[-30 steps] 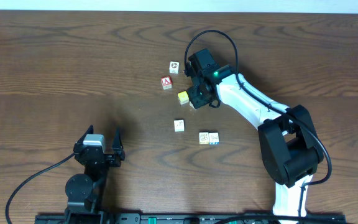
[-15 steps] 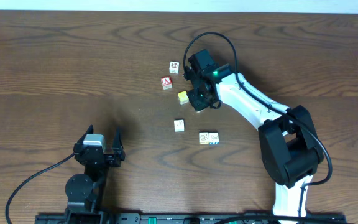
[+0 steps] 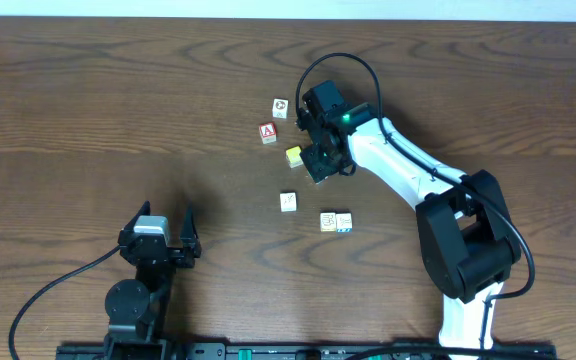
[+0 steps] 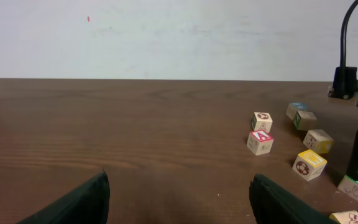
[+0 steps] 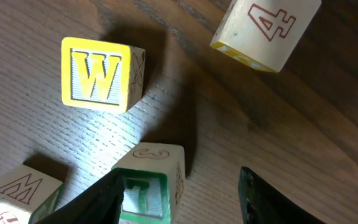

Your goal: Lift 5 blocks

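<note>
Wooden alphabet blocks (image 3: pixel 288 201) lie scattered on the dark wood table (image 3: pixel 118 100). A green-framed wooden cube (image 5: pixel 146 185) sits between the right gripper's (image 5: pixel 180 186) parted fingers, a yellow W cube (image 5: pixel 98 73) crowding beside it. The left gripper (image 4: pixel 179 186) gapes wide.

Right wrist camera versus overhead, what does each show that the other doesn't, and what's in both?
Only the right wrist view: the W on the yellow block, a red 4 on a cream block, and a green-framed block beside its own fingers. Only the overhead: the left arm's fingers, spread open, and the right arm's white links. Both: the yellow block on the wooden table.
</note>
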You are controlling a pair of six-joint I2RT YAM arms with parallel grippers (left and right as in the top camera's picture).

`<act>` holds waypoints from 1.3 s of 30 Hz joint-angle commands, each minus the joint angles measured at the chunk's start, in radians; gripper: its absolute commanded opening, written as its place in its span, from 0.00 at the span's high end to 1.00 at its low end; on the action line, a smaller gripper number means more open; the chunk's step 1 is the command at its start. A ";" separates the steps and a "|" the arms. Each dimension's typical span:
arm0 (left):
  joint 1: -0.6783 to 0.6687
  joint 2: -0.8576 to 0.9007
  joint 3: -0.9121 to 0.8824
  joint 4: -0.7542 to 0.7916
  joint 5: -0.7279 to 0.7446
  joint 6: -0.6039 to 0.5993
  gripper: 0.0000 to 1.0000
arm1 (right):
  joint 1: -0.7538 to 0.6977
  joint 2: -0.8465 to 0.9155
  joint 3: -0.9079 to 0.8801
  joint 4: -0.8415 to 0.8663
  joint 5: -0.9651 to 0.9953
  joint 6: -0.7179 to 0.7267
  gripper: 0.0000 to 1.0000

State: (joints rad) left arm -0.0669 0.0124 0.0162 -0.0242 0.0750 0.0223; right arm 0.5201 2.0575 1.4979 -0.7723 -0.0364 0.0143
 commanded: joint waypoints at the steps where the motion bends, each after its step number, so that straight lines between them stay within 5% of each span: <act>1: 0.005 -0.001 -0.012 -0.040 0.018 -0.005 0.27 | 0.005 -0.070 0.005 -0.003 0.012 -0.001 0.41; 19: 0.005 -0.001 -0.012 -0.040 0.018 -0.005 0.27 | 0.023 -0.120 0.000 -0.053 -0.032 -0.061 0.32; 39: 0.005 -0.001 -0.012 -0.040 0.018 -0.005 0.27 | 0.036 -0.033 -0.008 -0.047 -0.032 -0.061 0.45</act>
State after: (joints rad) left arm -0.0669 0.0124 0.0162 -0.0242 0.0750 0.0223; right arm 0.5365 2.0068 1.4948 -0.8196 -0.0608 -0.0380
